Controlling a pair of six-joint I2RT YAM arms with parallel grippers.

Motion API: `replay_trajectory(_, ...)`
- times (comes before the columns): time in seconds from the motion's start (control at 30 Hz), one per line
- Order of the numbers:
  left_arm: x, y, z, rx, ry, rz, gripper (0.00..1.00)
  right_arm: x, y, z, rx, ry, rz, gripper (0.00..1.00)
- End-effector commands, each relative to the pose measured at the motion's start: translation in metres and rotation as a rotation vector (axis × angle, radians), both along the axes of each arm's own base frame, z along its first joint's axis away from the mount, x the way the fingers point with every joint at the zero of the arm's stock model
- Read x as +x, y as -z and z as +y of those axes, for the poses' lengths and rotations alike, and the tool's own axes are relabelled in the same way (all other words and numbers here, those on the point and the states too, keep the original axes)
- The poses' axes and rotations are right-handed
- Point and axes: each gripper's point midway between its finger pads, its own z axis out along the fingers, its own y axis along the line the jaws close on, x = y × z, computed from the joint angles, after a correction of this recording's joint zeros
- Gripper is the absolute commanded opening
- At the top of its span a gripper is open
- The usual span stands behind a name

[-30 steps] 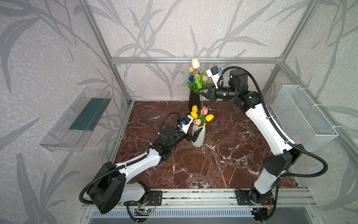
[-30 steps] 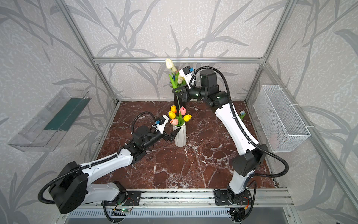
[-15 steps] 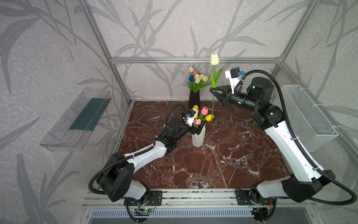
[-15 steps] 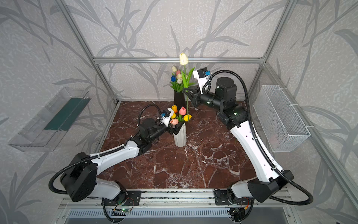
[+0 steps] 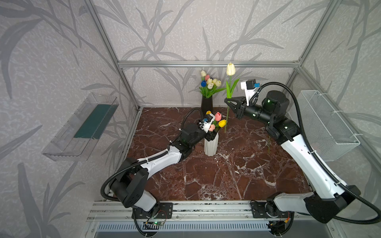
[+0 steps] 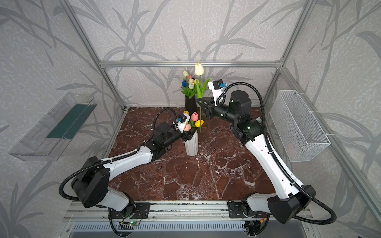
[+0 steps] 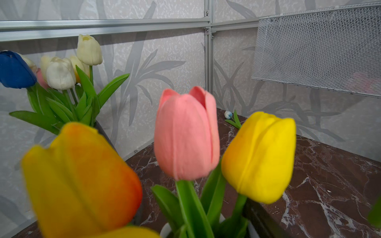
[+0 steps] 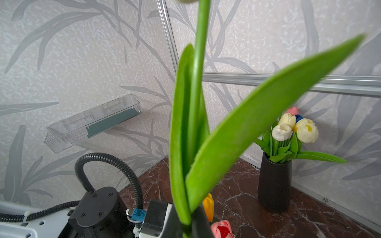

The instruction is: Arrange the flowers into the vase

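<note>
Step in hand, by your reading: one flower is mid-carry on its way to the white vase [image 5: 210,147], not yet inserted. Your right gripper [image 5: 226,101] is pinched shut on the stem of a cream tulip [image 5: 229,88], gripping just under the leaves. The tulip hangs in the air just beyond the white vase, off its far right side in both top views, and touches nothing there. Its long axis runs near vertical with a slight lean. The head points up, high above the vase mouth. The cut end points down and shows beside the yellow head among the tulips [image 5: 218,116] already standing in that vase. Whether the tip is clear of the rim height, you cannot tell. Your left gripper [image 5: 213,136] sits at the near left of the vase rim, its jaws partly hidden among stems and behind its own camera mount. They stand well open, but you cannot tell whether they hold anything. The next move likely calls for bringing the cut end over the vase mouth and keeping the stem upright. Then lower it into a gap between the standing stems, and release only once it is seated. A black vase [image 5: 206,104] behind the white vase holds more flowers. One stray flower [image 5: 269,144] lies on the floor well to the white vase's right.
</note>
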Motion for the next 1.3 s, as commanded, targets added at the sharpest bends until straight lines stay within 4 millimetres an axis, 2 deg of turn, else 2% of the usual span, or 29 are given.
replay_trajectory(0.0,0.008,-0.003,0.004,0.019,-0.041,-0.015,0.61,-0.012,-0.017,-0.007,0.051,0.006,-0.062,0.06)
replay_trajectory(0.27,0.001,-0.011,0.008,0.015,-0.032,-0.035,0.43,-0.019,-0.005,-0.015,0.044,0.039,-0.07,0.06)
replay_trajectory(0.33,-0.002,-0.014,0.008,0.009,-0.021,-0.042,0.31,-0.018,-0.002,-0.017,0.04,0.047,-0.068,0.06)
replay_trajectory(0.37,-0.003,-0.014,0.008,0.01,-0.018,-0.043,0.28,-0.019,-0.002,-0.017,0.042,0.048,-0.073,0.06)
replay_trajectory(0.63,-0.014,-0.023,0.01,-0.009,0.008,-0.054,0.23,-0.024,0.005,-0.018,0.045,0.04,-0.08,0.06)
replay_trajectory(0.7,-0.019,-0.027,0.011,-0.023,0.02,-0.059,0.34,-0.025,0.008,-0.018,0.041,0.038,-0.077,0.06)
replay_trajectory(0.77,-0.022,-0.028,0.01,-0.02,0.036,-0.053,0.34,-0.025,0.01,-0.019,0.039,0.042,-0.073,0.06)
replay_trajectory(1.0,-0.022,-0.033,0.01,-0.006,0.038,-0.049,0.12,-0.025,0.014,-0.022,0.042,0.053,-0.089,0.06)
replay_trajectory(1.13,-0.014,-0.036,0.012,-0.01,0.006,-0.046,0.11,-0.02,0.017,-0.022,0.091,0.065,-0.101,0.05)
replay_trajectory(1.27,-0.009,-0.043,0.019,-0.027,-0.046,-0.055,0.12,-0.02,0.005,-0.018,0.182,0.032,-0.152,0.04)
